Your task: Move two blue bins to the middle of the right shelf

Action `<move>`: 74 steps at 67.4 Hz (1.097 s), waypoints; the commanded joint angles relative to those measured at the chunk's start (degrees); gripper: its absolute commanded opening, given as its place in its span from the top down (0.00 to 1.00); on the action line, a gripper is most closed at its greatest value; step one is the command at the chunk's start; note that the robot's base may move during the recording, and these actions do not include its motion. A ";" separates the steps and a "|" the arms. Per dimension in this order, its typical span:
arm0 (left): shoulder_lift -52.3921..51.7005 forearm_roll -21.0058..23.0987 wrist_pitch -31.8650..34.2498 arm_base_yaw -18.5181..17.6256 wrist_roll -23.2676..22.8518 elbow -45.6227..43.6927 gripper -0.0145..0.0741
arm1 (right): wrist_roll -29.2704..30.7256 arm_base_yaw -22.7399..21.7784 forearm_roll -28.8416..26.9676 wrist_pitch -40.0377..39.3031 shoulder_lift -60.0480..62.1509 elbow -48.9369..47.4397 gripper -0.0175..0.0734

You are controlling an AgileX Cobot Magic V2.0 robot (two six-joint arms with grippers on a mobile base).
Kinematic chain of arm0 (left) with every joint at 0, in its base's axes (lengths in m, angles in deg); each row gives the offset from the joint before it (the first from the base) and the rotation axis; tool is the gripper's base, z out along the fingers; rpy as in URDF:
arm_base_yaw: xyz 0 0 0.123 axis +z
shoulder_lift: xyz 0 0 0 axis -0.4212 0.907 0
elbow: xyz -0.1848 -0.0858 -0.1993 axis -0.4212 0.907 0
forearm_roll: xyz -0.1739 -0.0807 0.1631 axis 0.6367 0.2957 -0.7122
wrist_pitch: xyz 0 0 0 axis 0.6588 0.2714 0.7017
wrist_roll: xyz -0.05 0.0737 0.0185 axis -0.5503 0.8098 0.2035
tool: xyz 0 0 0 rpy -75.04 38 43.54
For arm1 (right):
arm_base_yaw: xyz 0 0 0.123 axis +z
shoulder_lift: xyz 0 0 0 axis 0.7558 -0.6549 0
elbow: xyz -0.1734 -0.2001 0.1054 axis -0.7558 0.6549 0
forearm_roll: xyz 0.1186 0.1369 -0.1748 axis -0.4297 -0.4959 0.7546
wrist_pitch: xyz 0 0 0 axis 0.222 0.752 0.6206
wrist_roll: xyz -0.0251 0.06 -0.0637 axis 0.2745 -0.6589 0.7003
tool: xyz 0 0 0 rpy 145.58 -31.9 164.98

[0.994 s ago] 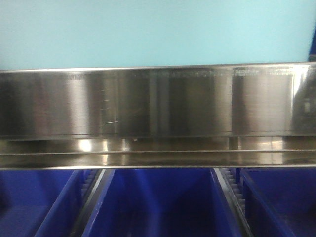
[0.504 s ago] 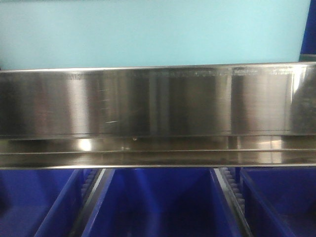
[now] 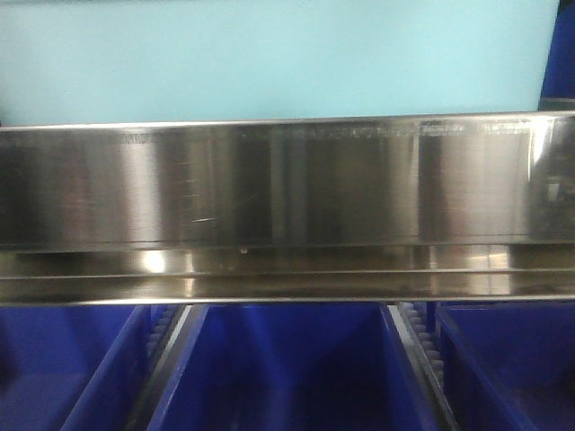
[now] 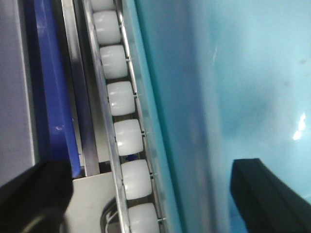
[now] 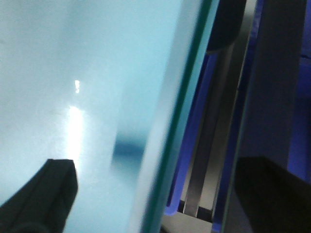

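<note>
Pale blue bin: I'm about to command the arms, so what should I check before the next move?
1. Bin above the shelf rail: ok.
2. Bin resting on the rollers: cannot tell.
3. Left end effector jaws spread wide: ok.
4. Right end effector jaws spread wide: ok.
5. Dark blue crates below the rail, clear of the bin: ok.
6. Second bin placed: cannot tell, none in view.

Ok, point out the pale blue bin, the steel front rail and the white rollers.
pale blue bin (image 3: 269, 58): front view, its front wall.
steel front rail (image 3: 287, 184): front view, middle of brushed face.
white rollers (image 4: 129, 137): left wrist view, one roller's curved side.
</note>
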 commanded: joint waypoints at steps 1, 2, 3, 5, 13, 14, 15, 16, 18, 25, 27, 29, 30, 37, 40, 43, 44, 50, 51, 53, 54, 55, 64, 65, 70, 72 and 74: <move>-0.50 0.36 1.38 -0.23 -0.31 1.01 0.37 | -0.06 -0.05 -0.11 -1.34 0.23 0.92 0.34; -0.50 0.36 1.38 -0.23 -0.31 1.01 0.43 | -0.06 -0.05 -0.11 -1.34 0.23 0.92 0.40; -0.50 0.36 1.38 -0.23 -0.31 1.01 0.47 | -0.06 -0.05 -0.11 -1.34 0.23 0.92 0.42; -0.50 0.36 1.38 -0.23 -0.31 1.01 0.54 | -0.06 -0.05 -0.11 -1.34 0.23 0.92 0.51; -0.50 0.71 1.38 -0.23 -0.31 1.01 0.89 | -0.06 -0.05 -0.11 -1.23 0.23 0.92 0.86; -0.50 0.71 1.38 -0.23 -0.31 1.01 0.91 | -0.06 -0.05 -0.11 -1.23 0.23 0.92 0.90; -0.50 0.71 1.38 -0.23 -0.31 1.01 0.95 | -0.06 -0.05 -0.26 -1.23 0.23 0.92 0.94; -0.50 0.71 1.38 -0.23 -0.31 1.01 0.96 | -0.06 -0.05 -0.23 -1.23 0.23 0.92 0.97; -0.50 0.71 1.27 -0.23 -0.31 1.01 0.96 | -0.06 -0.05 -0.34 -1.23 0.23 0.92 0.99; -0.50 0.71 1.05 -0.23 -0.31 1.01 0.96 | -0.06 -0.05 -0.31 -1.23 0.23 0.92 0.98; -0.50 0.71 1.05 -0.23 -0.31 1.01 0.96 | -0.06 -0.05 -0.31 -1.34 0.23 0.92 0.98; -0.50 0.71 1.05 -0.23 -0.31 1.01 0.96 | -0.06 -0.05 -0.31 -1.51 0.23 0.92 0.98; -0.50 0.71 1.05 -0.23 -0.31 1.01 0.96 | -0.06 -0.05 -0.31 -1.60 0.38 0.92 0.98; -0.63 0.86 1.07 -0.23 -0.31 0.89 0.96 | -0.06 -0.05 -0.31 -2.33 0.76 0.52 0.98; -0.93 0.86 1.07 -0.23 -0.31 0.61 0.96 | -0.06 -0.05 -0.31 -2.73 1.20 0.06 0.98; -1.27 0.86 1.18 -0.23 -0.31 -0.07 0.96 | -0.06 -0.05 -0.31 -3.01 1.57 -0.62 0.98; -1.42 0.86 1.18 -0.23 -0.31 -0.33 0.96 | -0.06 -0.05 -0.31 -3.13 1.72 -0.81 0.98; -2.94 0.98 1.83 -0.23 -0.31 -2.61 0.96 | -0.06 -0.05 -0.31 -4.36 2.84 -2.68 0.98; -3.20 0.98 1.99 -0.23 -0.31 -2.97 0.96 | -0.06 -0.05 -0.31 -4.49 2.96 -3.00 0.98; -3.73 1.10 2.33 -0.23 -0.31 -3.56 0.96 | -0.06 -0.05 -0.31 -4.76 3.29 -3.59 0.98; -4.01 1.21 2.65 -0.23 -0.31 -3.98 0.96 | -0.06 -0.05 -0.31 -4.79 3.50 -4.03 0.98; -4.30 1.32 2.80 -0.23 -0.31 -4.63 0.96 | -0.06 -0.05 -0.31 -4.79 3.62 -4.50 0.98; -6.84 1.79 5.25 -0.23 -0.31 -9.35 0.96 | -0.06 -0.05 -0.31 -4.84 4.83 -10.26 0.98; -6.94 1.93 5.51 -0.23 -0.31 -9.89 0.96 | -0.06 -0.05 -0.31 -4.66 4.85 -10.97 0.98; -7.84 2.35 6.34 -0.23 -0.31 -12.77 0.96 | -0.06 -0.05 -0.31 -3.99 4.85 -14.52 0.98; -8.12 2.36 6.48 -0.23 -0.31 -13.88 0.96 | -0.06 -0.05 -0.31 -3.98 4.85 -15.79 0.98; -8.24 2.36 6.64 -0.23 -0.31 -14.97 0.96 | -0.06 -0.05 -0.31 -3.98 4.95 -16.93 0.98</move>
